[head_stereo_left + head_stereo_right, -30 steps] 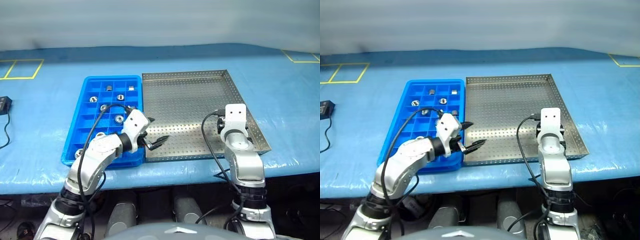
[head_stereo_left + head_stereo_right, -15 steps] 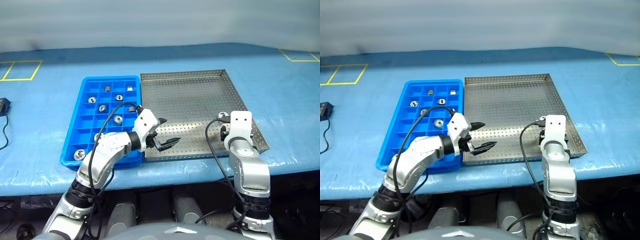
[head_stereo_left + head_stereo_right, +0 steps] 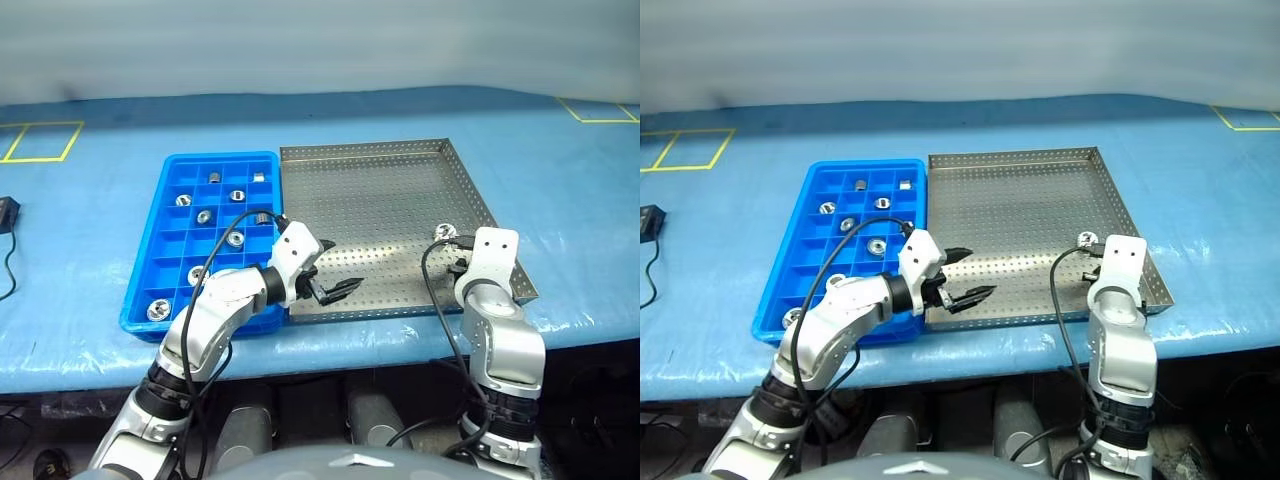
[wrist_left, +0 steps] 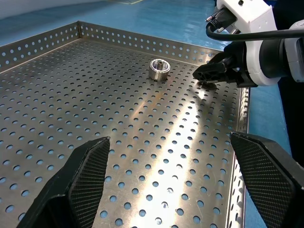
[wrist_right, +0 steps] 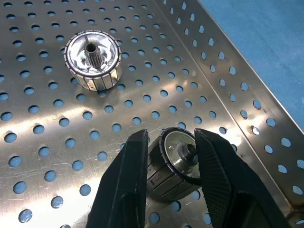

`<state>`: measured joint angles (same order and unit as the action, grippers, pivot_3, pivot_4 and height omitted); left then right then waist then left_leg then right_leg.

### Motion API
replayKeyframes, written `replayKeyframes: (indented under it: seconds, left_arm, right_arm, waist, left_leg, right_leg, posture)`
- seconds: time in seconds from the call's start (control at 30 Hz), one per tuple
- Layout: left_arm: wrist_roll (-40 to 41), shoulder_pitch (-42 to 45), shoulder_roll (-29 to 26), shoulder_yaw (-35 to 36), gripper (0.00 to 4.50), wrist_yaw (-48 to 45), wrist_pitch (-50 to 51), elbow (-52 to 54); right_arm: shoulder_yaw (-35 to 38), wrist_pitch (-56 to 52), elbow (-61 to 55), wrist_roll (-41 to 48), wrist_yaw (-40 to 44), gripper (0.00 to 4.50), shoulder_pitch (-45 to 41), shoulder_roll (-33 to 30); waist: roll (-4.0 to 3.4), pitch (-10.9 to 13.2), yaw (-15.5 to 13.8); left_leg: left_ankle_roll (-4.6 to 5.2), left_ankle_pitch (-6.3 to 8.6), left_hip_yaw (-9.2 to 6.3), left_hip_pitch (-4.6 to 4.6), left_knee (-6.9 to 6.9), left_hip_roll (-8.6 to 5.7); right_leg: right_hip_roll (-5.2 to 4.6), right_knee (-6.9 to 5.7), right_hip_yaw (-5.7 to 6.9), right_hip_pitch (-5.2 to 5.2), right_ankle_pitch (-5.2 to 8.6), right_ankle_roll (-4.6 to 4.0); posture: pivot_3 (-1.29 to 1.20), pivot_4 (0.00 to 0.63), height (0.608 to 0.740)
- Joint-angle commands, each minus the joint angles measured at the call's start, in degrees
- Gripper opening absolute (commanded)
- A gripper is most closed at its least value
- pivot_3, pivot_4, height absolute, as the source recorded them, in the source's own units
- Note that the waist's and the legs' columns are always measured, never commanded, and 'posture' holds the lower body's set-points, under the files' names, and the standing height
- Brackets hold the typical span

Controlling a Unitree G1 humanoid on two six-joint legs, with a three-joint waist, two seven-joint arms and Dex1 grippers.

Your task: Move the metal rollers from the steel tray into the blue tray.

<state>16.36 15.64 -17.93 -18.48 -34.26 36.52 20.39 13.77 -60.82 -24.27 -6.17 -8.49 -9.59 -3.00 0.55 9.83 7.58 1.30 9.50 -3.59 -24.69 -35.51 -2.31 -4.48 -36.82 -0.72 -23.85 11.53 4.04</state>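
A long desk (image 3: 90,215) covered in smooth blue sheeting fills the scene, with yellow tape squares at its far corners and a pale wall behind. At the far left edge a small black device with a cable lies on the desk.

Moving right, the blue tray (image 3: 168,243) sits on the desk, a glossy plastic grid of small square compartments; I count about nine metal rollers (image 3: 204,216) scattered through its cells. My left end effector (image 3: 326,276) hovers just past the tray's near right corner, over the near left part of the steel tray (image 3: 380,190), its two black fingers spread wide and empty.

The steel tray lies flush against the blue one: dull silver perforated sheet with a low rim, mostly bare. Near its right rim one roller (image 5: 93,59) stands free, a short ribbed cylinder with a shiny face and dark centre hole.

Just beside it, nearer to me, my right end effector (image 5: 170,159) has changed within the last second: its fingers, half open before, have closed narrow around a second roller (image 5: 176,161), one textured black finger pressed on each side. That roller looks to be resting on the tray floor close to the right rim. I judge the grasp made, so a lift and carry leftward to the middle of the steel tray comes next, with the other roller still to fetch.
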Motion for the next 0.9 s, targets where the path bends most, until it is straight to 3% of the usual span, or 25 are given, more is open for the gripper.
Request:
replayKeyframes:
  seconds: [0.03,0.1,0.53,0.63,0.8,0.9]
  left_arm:
    - [-0.13,0.26,0.37,0.83,4.41,0.37,-1.15,0.35]
    - [-0.19,0.22,0.32,0.91,4.41,0.61,-1.17,0.31]
    - [1.02,-2.09,-0.57,6.48,4.41,3.28,-0.29,2.13]
    - [2.21,-3.82,-1.44,9.97,4.41,4.03,0.71,4.27]
    - [0.58,-8.32,-8.01,17.22,4.41,6.72,2.98,10.22]
    - [1.94,-8.90,-7.91,24.76,4.41,10.97,4.37,12.31]
  right_arm:
    - [-0.61,-0.22,-0.43,0.45,0.33,1.05,-0.73,0.43]
    - [-0.60,0.39,-0.52,0.71,0.45,0.78,-0.99,0.79]
    - [-4.34,7.47,-5.37,7.18,5.28,0.78,-4.95,5.22]
    - [-6.46,7.08,-8.16,11.29,9.05,0.78,-6.26,6.09]
    - [-14.58,4.00,-11.26,20.74,19.46,0.78,-7.54,5.16]
    - [-19.72,4.07,-10.30,24.39,23.36,0.78,-8.35,5.27]
  waist:
    - [0.00,0.00,0.09]
    - [0.00,0.00,0.06]
    - [-0.04,0.02,0.07]
    - [-0.05,0.03,0.20]
    - [-0.07,0.04,0.65]
    - [-0.06,0.05,0.25]
  left_leg:
    - [0.00,0.00,0.00,0.00,0.00,0.00]
    - [0.00,0.00,-0.01,0.00,0.00,0.00]
    - [0.00,0.00,-0.03,-0.03,0.03,0.00]
    - [0.00,0.00,-0.04,-0.01,0.09,0.01]
    - [0.00,0.00,-0.07,0.00,0.26,0.06]
    - [-0.01,0.00,-0.14,0.00,0.28,0.06]
  right_leg:
    - [0.00,0.00,0.00,0.00,0.00,0.00]
    - [0.00,0.00,0.00,0.00,0.00,0.00]
    - [-0.01,0.02,0.01,-0.03,0.00,0.00]
    - [0.00,0.02,0.01,-0.06,0.00,0.00]
    - [0.04,0.02,0.02,-0.16,0.05,-0.09]
    - [0.04,0.02,0.06,-0.15,0.08,-0.13]
  posture:
    - [-0.23,0.150,0.740]
    - [-0.23,0.150,0.740]
    - [-0.21,0.150,0.740]
    - [-0.21,0.150,0.740]
    - [-0.18,0.150,0.740]
    - [-0.16,0.150,0.740]
